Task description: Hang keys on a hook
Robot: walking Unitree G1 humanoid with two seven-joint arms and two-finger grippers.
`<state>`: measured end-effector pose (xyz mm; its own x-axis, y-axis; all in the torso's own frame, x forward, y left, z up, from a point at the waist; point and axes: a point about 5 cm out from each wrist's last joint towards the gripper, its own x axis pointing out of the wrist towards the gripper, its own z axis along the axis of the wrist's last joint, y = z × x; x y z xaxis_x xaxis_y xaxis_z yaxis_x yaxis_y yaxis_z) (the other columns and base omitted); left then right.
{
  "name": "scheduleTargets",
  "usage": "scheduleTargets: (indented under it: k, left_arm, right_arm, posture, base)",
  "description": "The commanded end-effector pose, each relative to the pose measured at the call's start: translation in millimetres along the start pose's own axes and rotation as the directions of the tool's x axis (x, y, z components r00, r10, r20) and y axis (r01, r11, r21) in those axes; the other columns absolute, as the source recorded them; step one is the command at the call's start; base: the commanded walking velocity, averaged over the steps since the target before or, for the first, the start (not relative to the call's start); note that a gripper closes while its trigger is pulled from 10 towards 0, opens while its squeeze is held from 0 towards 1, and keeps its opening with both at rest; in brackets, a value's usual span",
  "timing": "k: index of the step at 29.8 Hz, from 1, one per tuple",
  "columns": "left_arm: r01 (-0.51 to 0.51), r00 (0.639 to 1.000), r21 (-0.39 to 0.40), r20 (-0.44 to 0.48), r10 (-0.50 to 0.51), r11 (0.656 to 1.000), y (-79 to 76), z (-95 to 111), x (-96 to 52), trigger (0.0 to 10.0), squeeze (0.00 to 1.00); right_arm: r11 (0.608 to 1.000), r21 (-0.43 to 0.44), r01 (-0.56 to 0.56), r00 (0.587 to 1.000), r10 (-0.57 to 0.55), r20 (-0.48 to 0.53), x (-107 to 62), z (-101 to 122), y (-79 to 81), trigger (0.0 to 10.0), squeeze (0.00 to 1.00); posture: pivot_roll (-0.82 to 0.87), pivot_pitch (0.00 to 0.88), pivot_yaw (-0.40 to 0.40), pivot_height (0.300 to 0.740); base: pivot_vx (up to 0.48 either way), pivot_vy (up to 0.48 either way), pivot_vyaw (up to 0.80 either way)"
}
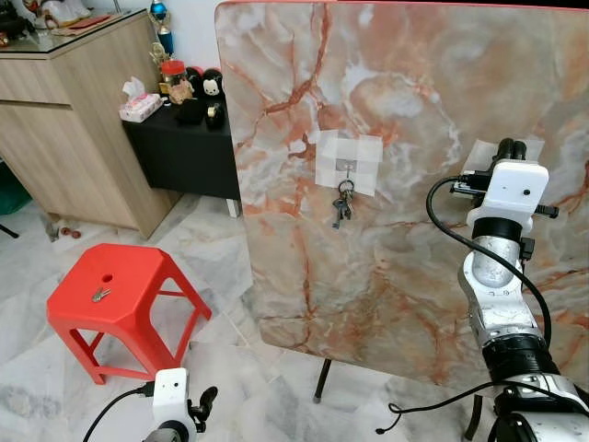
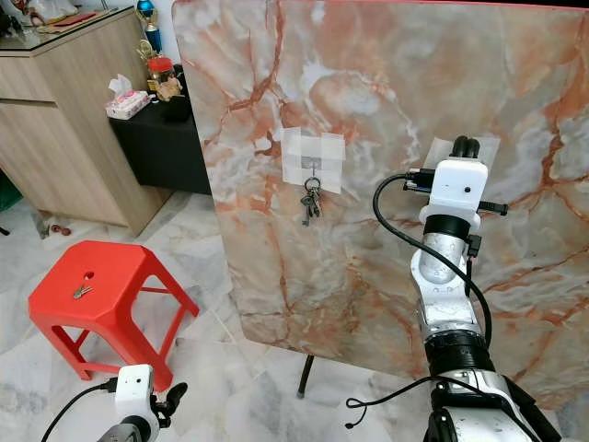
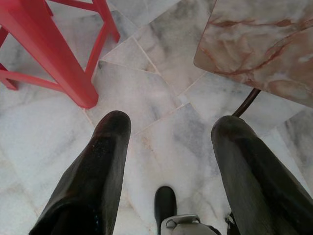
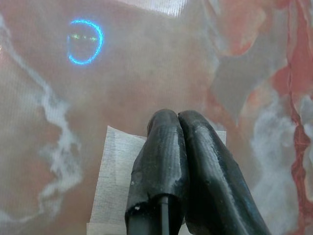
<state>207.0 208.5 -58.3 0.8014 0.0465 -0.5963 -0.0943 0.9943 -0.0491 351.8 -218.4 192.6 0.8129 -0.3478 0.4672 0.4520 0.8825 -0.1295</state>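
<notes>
The hook (image 1: 346, 167) itself is too small to make out under the ring of the keys (image 1: 342, 204), and how many keys hang there cannot be counted. The right gripper (image 1: 512, 147) covers most of a second taped patch (image 2: 475, 147) on the marble board (image 1: 405, 110), hiding whatever that patch carries. The small metal item (image 1: 99, 295) on the red stool (image 1: 120, 295) looks like a key. The board's right side and the left arm (image 1: 171, 405) are cut off by the picture's edges.
</notes>
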Motion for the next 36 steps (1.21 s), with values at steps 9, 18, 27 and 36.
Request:
scheduleTargets:
  k: [9,18,27,36]
  left_arm:
    - [-0.008,1.0,-0.001,-0.015,0.008,1.0,0.1,-3,-0.7,10.0,0.0]
    - [-0.006,1.0,-0.002,-0.018,0.006,1.0,-3.4,-3,-0.1,10.0,0.0]
    - [-0.013,1.0,-0.003,-0.029,0.013,1.0,2.4,-5,-1.5,10.0,0.0]
    - [-0.012,1.0,-0.003,-0.027,0.012,1.0,1.5,-5,-1.1,10.0,0.0]
  right_arm:
    - [1.0,0.01,0.005,1.0,-0.005,-0.013,1.4,0,-1.1,10.0,0.0]
    - [1.0,0.007,0.008,1.0,-0.007,-0.028,0.2,-3,-0.9,10.0,0.0]
    - [1.0,0.006,0.009,0.999,-0.009,-0.044,-3.9,-6,1.3,10.0,0.0]
    - [1.0,-0.004,0.003,0.998,-0.003,-0.062,-4.4,-11,0.6,10.0,0.0]
  posture:
    - [0.01,0.0,0.009,0.74]
    - [0.01,0.0,0.01,0.74]
    - [0.01,0.0,0.009,0.74]
    - [0.01,0.0,0.009,0.74]
  base:
    - [0.0,0.0,0.0]
    - [0.0,0.0,0.0]
    - [0.0,0.0,0.0]
    - [0.0,0.0,0.0]
